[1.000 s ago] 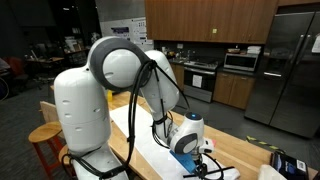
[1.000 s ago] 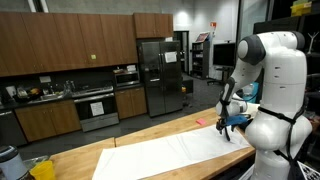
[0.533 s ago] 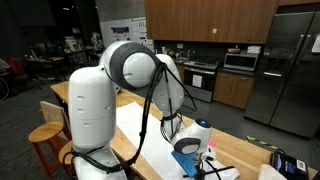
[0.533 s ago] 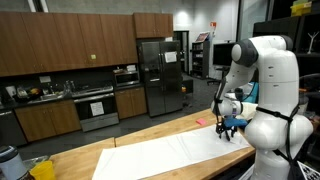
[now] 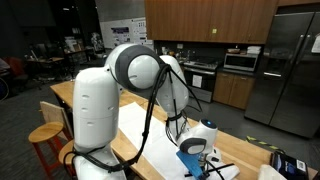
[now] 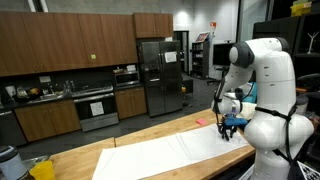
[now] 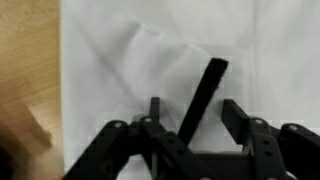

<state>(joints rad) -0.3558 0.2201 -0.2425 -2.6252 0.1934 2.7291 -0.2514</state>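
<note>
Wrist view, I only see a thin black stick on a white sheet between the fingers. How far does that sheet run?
Observer: The long white sheet runs as a strip along the wooden countertop. The fingers, astride the thin black stick, hang over its end nearest the robot's base.
Operator: Anything lying off the sheet nearby?
Observer: A small red object on the bare wood beside the sheet, close to the fingers, too small to identify.

A matt black stick (image 7: 203,97), perhaps plastic, on creased white cloth (image 7: 120,70) over a smooth wooden table (image 7: 25,60).
</note>
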